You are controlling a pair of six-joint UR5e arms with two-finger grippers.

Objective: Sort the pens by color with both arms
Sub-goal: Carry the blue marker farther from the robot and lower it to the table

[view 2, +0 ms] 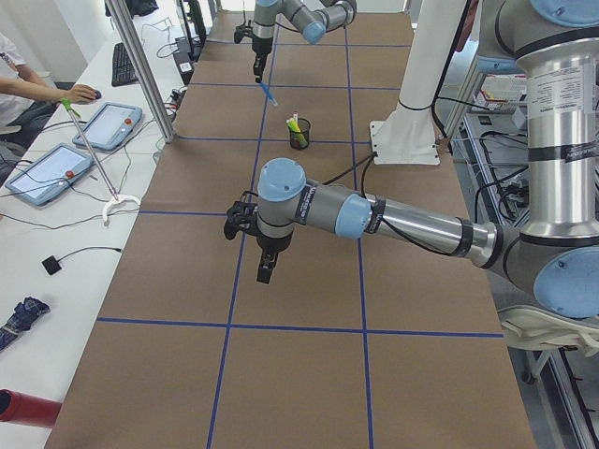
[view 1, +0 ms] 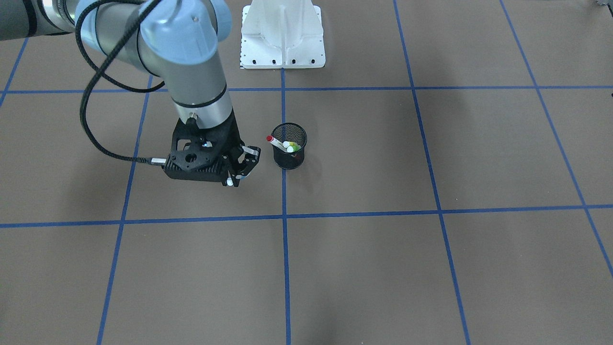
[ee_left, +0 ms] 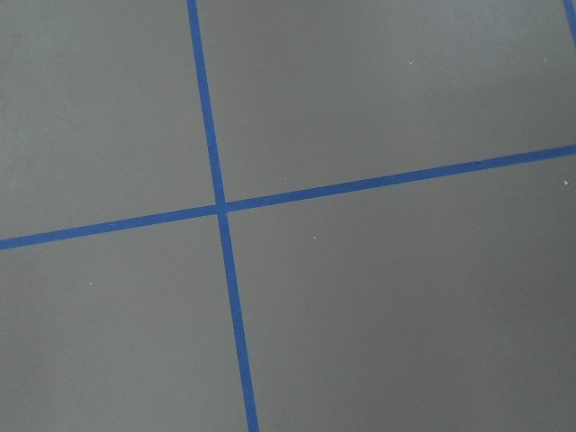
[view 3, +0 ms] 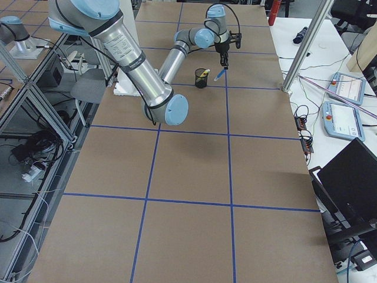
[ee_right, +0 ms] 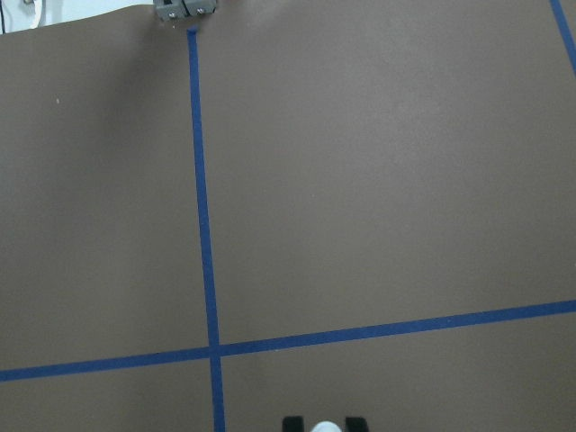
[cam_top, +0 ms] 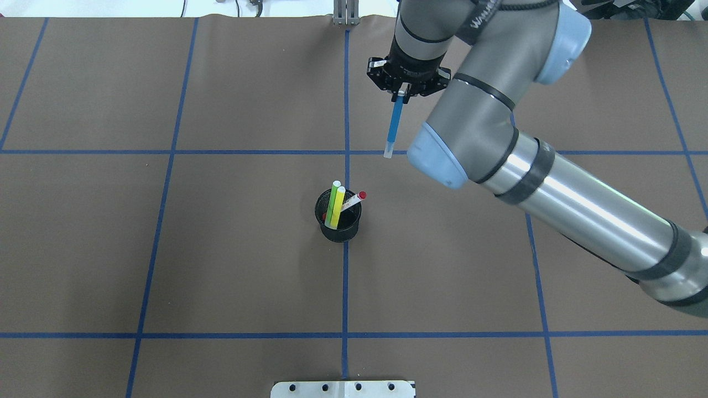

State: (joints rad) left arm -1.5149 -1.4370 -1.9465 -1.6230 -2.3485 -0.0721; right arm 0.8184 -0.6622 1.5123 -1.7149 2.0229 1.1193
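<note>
My right gripper [cam_top: 402,94] is shut on the top of the blue pen [cam_top: 393,126], which hangs tilted above the table, beyond and to the right of the black mesh cup [cam_top: 338,221]. The light green pen [cam_top: 332,205], the yellow pen [cam_top: 338,207] and the white pen with red ends [cam_top: 354,200] stand in the cup. In the front-facing view the right gripper [view 1: 242,165] hovers just left of the cup [view 1: 289,152]. My left gripper [view 2: 265,271] shows only in the exterior left view, pointing down over the table far from the cup [view 2: 299,135]; I cannot tell whether it is open.
The brown table [cam_top: 221,265] is marked into squares by blue tape lines. The white pedestal base [view 1: 282,36] stands at the robot's edge. Tablets and cables [view 2: 65,159] lie on a side bench in the exterior left view.
</note>
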